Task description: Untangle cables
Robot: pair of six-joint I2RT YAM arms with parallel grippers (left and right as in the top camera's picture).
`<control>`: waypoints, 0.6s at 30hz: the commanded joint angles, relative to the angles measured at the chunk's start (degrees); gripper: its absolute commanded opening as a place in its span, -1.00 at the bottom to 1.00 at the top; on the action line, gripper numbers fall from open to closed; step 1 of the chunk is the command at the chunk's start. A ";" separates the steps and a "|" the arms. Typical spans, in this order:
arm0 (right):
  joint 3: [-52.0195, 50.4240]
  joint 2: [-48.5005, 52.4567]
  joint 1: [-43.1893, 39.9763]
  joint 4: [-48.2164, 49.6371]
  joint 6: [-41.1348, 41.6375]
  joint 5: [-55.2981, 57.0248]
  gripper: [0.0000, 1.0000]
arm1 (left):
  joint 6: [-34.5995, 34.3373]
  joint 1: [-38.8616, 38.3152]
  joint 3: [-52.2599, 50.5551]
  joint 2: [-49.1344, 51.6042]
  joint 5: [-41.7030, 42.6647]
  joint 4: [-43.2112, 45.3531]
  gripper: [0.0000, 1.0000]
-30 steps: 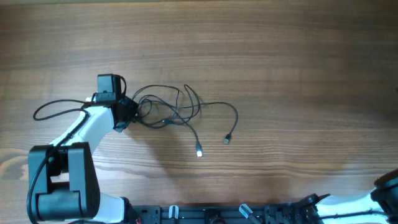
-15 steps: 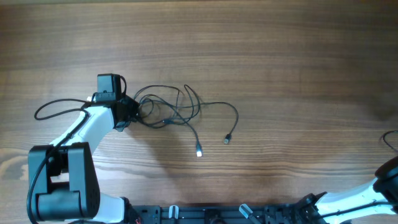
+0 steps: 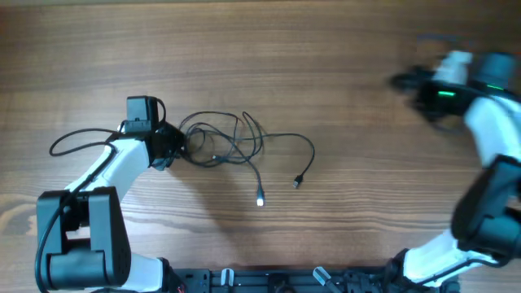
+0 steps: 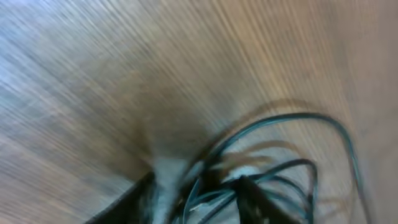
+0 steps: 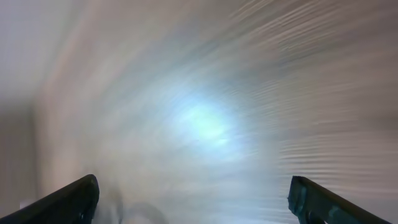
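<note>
1. Bench (image 3: 326,32), wood-grained, carrying cables (image 3: 220,142) bunched toward nine o'clock of centre, loose ends trailing to five o'clock.
2. Right tool (image 3: 403,80) blurred near two o'clock, well apart from the bundle; fingers (image 5: 62,200) spread wide, gripping nothing. Best brought to the loop at the bundle's three o'clock side.
3. Left tool (image 3: 169,145) at the bundle's nine o'clock edge, part spread, with strands between its fingers (image 4: 252,199) and no pinch evident. Best closed on one strand only, then drawn slowly toward nine o'clock.
4. Plug ends (image 3: 260,198): shown only overhead; from the left wrist, only crossing strands close up.
</note>
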 commanded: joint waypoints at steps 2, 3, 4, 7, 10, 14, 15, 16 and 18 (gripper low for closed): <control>-3.04 0.61 20.79 4.66 -2.84 1.57 0.98 | 0.09 -0.31 -2.25 1.90 1.86 -1.55 0.61; -3.06 1.14 24.09 6.03 -2.82 2.38 0.99 | 0.09 -0.31 -2.25 1.90 1.86 -1.55 0.68; -3.06 1.42 27.06 7.58 -2.64 3.21 0.99 | 0.09 -0.31 -2.25 1.90 1.86 -1.55 0.72; -3.10 3.34 37.27 14.78 -2.51 7.21 0.85 | 0.09 -0.31 -2.25 1.90 1.86 -1.55 0.78; -3.10 5.35 43.85 17.73 -2.47 15.50 0.75 | 0.09 -0.31 -2.25 1.90 1.86 -1.55 0.79; -3.10 8.63 49.46 19.56 -2.40 19.63 -0.06 | 0.09 -0.31 -2.25 1.90 1.86 -1.55 0.79; -3.10 8.66 49.68 19.71 -2.36 19.61 -0.49 | 0.09 -0.31 -2.25 1.90 1.86 -1.55 0.79; -3.06 8.50 49.77 20.06 -1.27 19.21 -0.81 | 0.11 -0.31 -2.25 1.90 1.90 -1.57 0.78; -3.04 7.91 49.31 20.87 2.71 18.95 -0.92 | 4.07 -0.33 -2.25 1.90 4.79 -1.33 0.70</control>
